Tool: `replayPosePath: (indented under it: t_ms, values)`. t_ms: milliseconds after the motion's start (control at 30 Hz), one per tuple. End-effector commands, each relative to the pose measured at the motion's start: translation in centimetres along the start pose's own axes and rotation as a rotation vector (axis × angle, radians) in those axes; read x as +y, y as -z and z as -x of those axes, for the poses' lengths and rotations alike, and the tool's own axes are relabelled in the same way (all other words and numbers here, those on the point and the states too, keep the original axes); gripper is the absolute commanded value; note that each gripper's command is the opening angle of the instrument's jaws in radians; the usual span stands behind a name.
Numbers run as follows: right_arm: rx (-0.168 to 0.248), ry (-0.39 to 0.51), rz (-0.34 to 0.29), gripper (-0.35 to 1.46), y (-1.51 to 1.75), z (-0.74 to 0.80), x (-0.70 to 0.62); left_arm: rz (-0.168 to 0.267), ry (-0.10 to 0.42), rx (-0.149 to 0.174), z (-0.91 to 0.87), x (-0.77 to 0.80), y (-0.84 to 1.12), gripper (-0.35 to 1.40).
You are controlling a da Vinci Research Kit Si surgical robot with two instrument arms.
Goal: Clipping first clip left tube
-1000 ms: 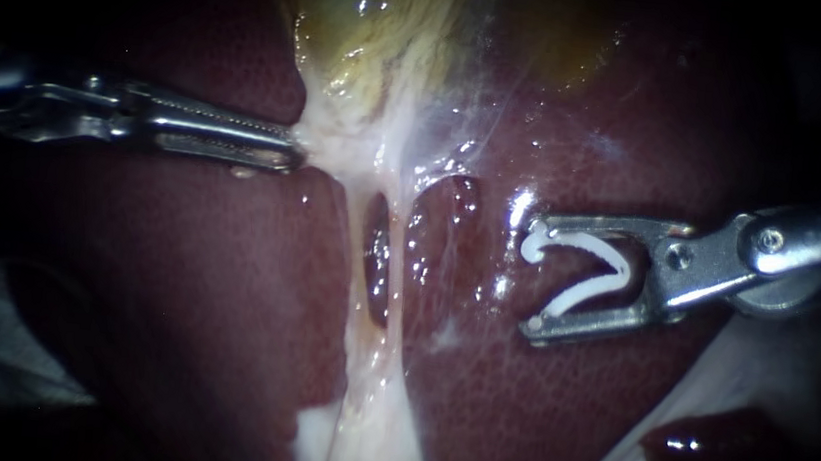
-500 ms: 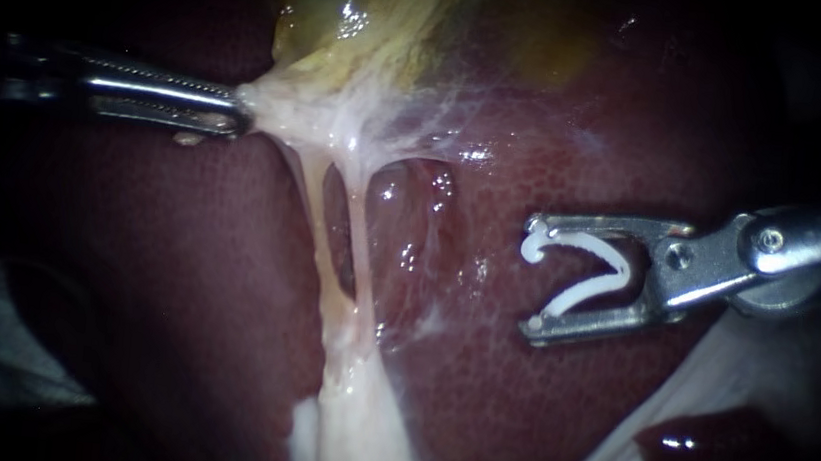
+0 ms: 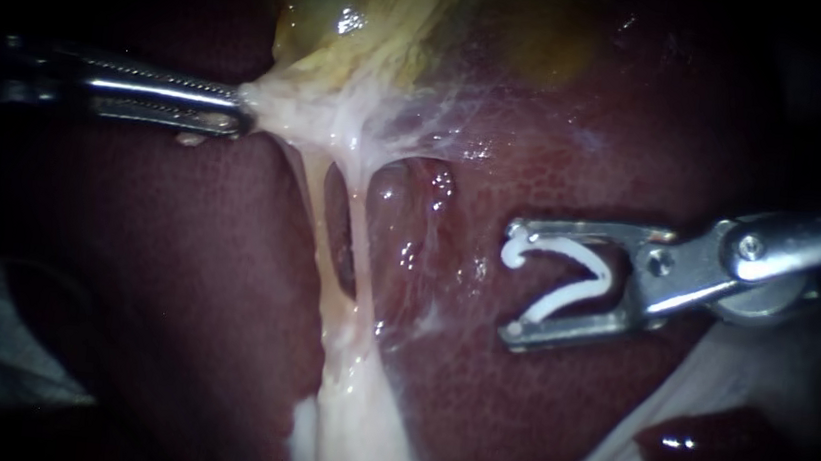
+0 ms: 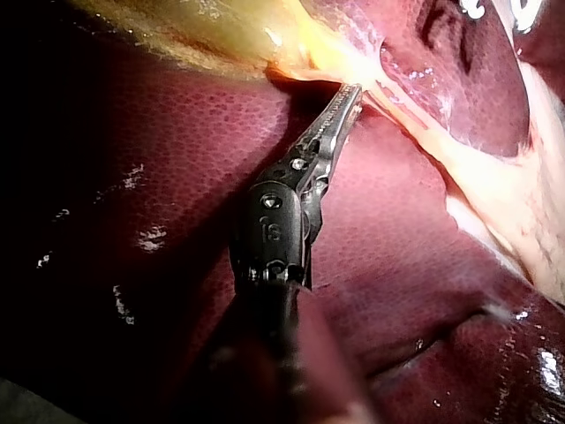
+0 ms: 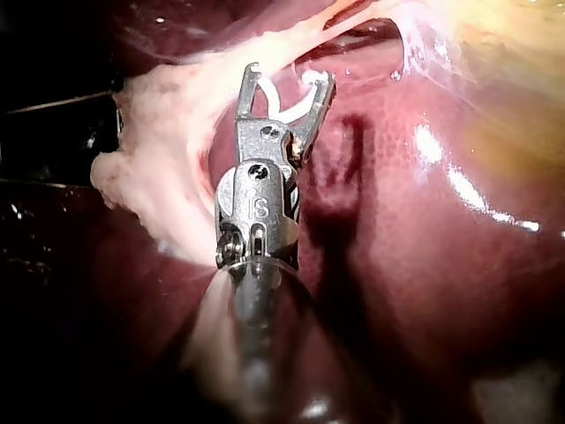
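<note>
Treating the left tube (image 3: 316, 221) as soft, light, wet and slippery; expecting stretch rather than resistance, and tearing under a rough pull or a sideways scrape. Taking no direct hold of it: tensioning through the neighbouring tissue only, and enclosing it with the clip (image 3: 565, 299) across its bare middle stretch, clear of the strand beside it.

Locating the left tube over the liver (image 3: 176, 268), running from the pale tissue (image 3: 276, 112) under the gallbladder (image 3: 371, 16) down to a whitish fatty mass (image 3: 361, 427). Showing as a thin, glistening, cream-coloured strand, drawn taut, with a dark slit parting it from a second strand (image 3: 361, 246) on the side toward the right instrument (image 3: 509, 282).

Holding the pale tissue with the left instrument (image 3: 244, 116), jaws closed on it from both sides. Carrying the open white clip in the right instrument, jaws standing wide with one clip leg seated against each; hovering apart from the tube, touching neither strand.
</note>
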Motion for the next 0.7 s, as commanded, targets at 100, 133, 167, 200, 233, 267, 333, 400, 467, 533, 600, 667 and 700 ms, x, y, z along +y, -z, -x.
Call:
replayPosePath:
  t_ms: [100, 133, 167, 200, 233, 267, 333, 400, 467, 533, 600, 667, 700]
  values:
    - [0.005, -0.052, -0.004, 0.5, -0.13, -0.04, -0.02, 0.0, 0.001, -0.001, 0.0, 0.0, -0.01, -0.35]
    - [0.008, -0.064, -0.009, 0.5, -0.17, -0.06, -0.02, 0.0, 0.001, -0.001, 0.0, 0.0, -0.02, -0.35]
    - [0.009, -0.076, -0.01, 0.5, -0.21, -0.08, -0.02, 0.0, 0.001, -0.001, 0.0, 0.0, -0.02, -0.35]
    - [0.011, -0.081, -0.015, 0.5, -0.25, -0.09, -0.02, 0.0, 0.001, -0.001, -0.01, 0.0, -0.03, -0.35]
    - [0.013, -0.093, -0.017, 0.5, -0.29, -0.1, -0.02, 0.0, 0.001, -0.001, -0.01, 0.0, -0.03, -0.35]
    - [0.014, -0.098, -0.018, 0.5, -0.33, -0.1, -0.02, 0.0, 0.001, -0.001, -0.01, 0.0, -0.03, -0.35]
    - [0.016, -0.114, -0.024, 0.5, -0.42, -0.1, -0.02, -0.001, 0.001, -0.001, -0.01, 0.0, -0.04, -0.35]
    - [0.018, -0.129, -0.027, 0.5, -0.51, -0.09, -0.01, -0.001, 0.002, -0.001, -0.01, 0.0, -0.04, -0.35]
    - [0.014, -0.136, -0.033, 0.5, -0.63, -0.06, -0.01, -0.001, 0.002, -0.001, -0.01, 0.0, -0.04, -0.35]
    - [0.007, -0.142, -0.038, 0.5, -0.73, -0.03, 0.0, -0.001, 0.002, -0.001, -0.01, 0.0, -0.05, -0.35]
    - [0.003, -0.156, -0.046, 0.5, -0.85, 0.02, 0.02, -0.001, 0.002, -0.001, -0.01, 0.0, -0.05, -0.35]
    - [0.0, -0.16, -0.052, 0.5, -0.95, 0.08, 0.03, -0.001, 0.002, -0.001, -0.01, 0.0, -0.05, -0.35]
    - [0.0, -0.157, -0.051, 0.5, -1.01, 0.12, 0.04, -0.001, 0.002, -0.001, -0.01, 0.0, -0.05, -0.35]
